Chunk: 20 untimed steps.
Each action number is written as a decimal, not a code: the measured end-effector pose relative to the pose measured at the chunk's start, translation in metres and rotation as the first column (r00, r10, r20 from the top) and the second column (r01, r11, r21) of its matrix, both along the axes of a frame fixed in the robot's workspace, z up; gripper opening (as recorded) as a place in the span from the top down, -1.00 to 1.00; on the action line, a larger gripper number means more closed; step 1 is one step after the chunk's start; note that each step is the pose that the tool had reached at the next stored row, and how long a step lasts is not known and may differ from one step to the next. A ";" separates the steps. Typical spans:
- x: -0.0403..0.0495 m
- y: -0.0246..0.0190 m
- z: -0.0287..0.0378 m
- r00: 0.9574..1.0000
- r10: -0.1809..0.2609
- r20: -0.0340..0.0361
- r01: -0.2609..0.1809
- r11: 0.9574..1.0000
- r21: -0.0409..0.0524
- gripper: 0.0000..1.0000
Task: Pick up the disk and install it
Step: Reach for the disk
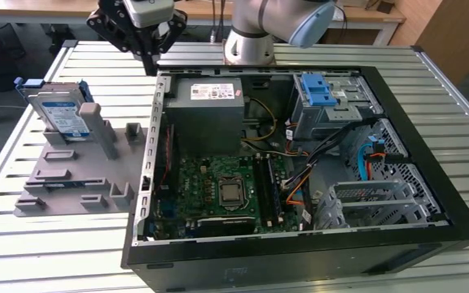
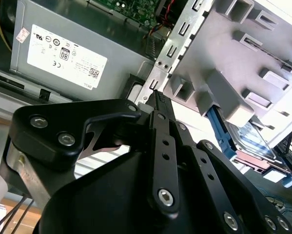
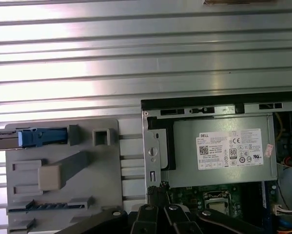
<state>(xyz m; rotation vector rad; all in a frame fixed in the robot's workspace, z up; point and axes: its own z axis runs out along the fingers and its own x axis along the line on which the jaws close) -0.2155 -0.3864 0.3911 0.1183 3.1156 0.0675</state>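
My claw (image 1: 149,61) hangs in the upper left of the exterior view, above the desk (image 1: 454,116), near the upper left corner of the open case (image 1: 300,256). Its two fingers are together and there is nothing between them.

The disk (image 1: 61,116) is at the exterior view's left, well apart from my claw. It stands on its edge in the grey holder (image 1: 63,183), a little tilted, with its blue-and-white label toward the camera and the blue carrier (image 1: 31,83) around it. The holder lies on the desk just beside the case.

Inside the case, the power supply (image 1: 204,116) is the part nearest to my claw. In the first wrist view the disk (image 3: 38,137) shows edge-on at the holder's border. The drive cage (image 1: 332,101) with the blue latch sits in the upper right of the case in the exterior view.
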 end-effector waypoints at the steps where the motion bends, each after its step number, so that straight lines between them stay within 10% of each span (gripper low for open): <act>1: -0.0016 0.0000 -0.0001 1.000 0.000 0.000 0.000 1.000 0.000 0.79; 8: -0.0128 0.0008 -0.0003 1.000 0.000 0.000 0.000 1.000 0.000 0.79; 15: -0.0250 0.0138 -0.0007 1.000 0.000 0.000 0.000 1.000 0.000 0.79; 20: -0.0263 0.0145 -0.0008 1.000 0.000 0.000 0.000 1.000 0.000 0.79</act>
